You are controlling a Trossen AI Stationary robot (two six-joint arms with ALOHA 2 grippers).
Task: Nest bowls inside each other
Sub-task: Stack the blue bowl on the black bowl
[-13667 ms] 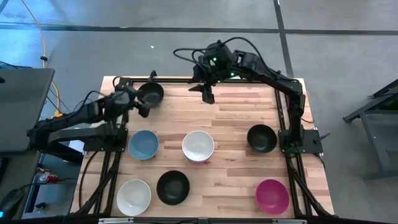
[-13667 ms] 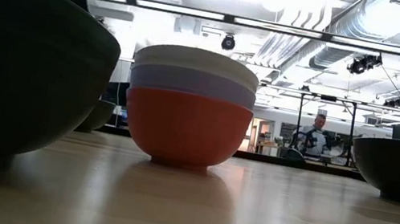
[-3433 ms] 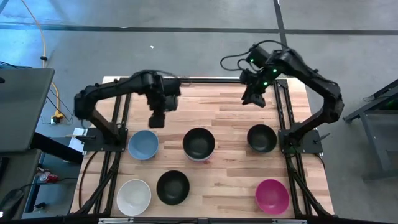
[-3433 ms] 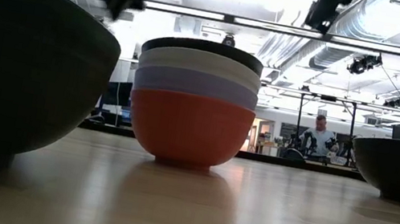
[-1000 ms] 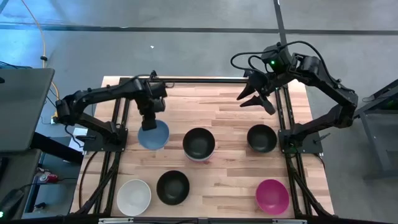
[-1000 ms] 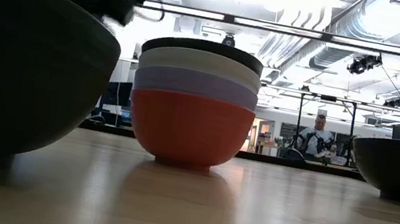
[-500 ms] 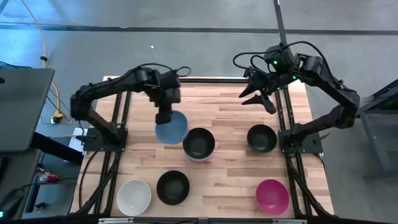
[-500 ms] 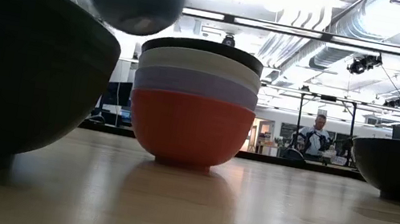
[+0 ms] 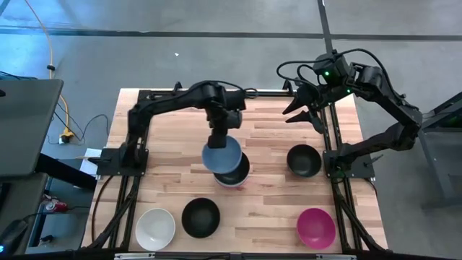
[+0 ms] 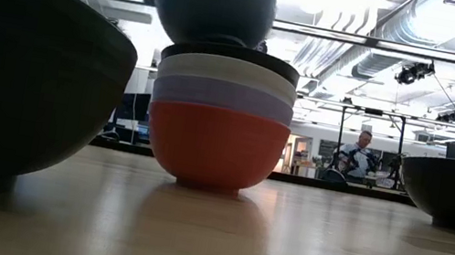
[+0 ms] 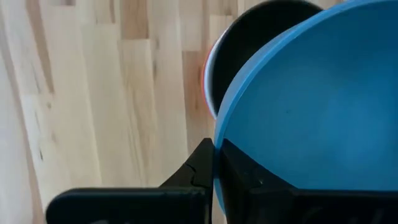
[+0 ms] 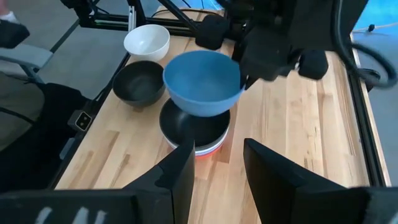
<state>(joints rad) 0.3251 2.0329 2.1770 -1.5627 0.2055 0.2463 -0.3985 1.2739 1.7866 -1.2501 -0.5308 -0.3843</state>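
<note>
A blue bowl (image 9: 221, 156) hangs over the stack of nested bowls (image 9: 237, 173) at the table's middle, with my left gripper (image 9: 219, 139) shut on it. The stack (image 10: 220, 117) has a black bowl on top, then white and lavender, and stands on the base of its red bowl. In the low view the blue bowl (image 10: 214, 0) floats just above it. My right gripper (image 9: 307, 110) hovers open over the far right, holding nothing. My left gripper pinches the blue bowl's rim (image 11: 216, 155) on its far side, one finger (image 11: 198, 167) outside the wall and one (image 11: 242, 174) inside. The fingers come from above, pointing down. The bowl hangs below them, mouth up, clear of the stack.
Loose bowls stand on the wooden table: black (image 9: 303, 160) at the right, magenta (image 9: 316, 226) near right, black (image 9: 201, 217) and white (image 9: 156, 227) near left. Bare wood lies left of the stack. A person sits far off in the room (image 10: 360, 154).
My left gripper has carried the blue bowl from the table's left toward the right, lifted clear, until it hangs over the stack. The stack has stayed put.
</note>
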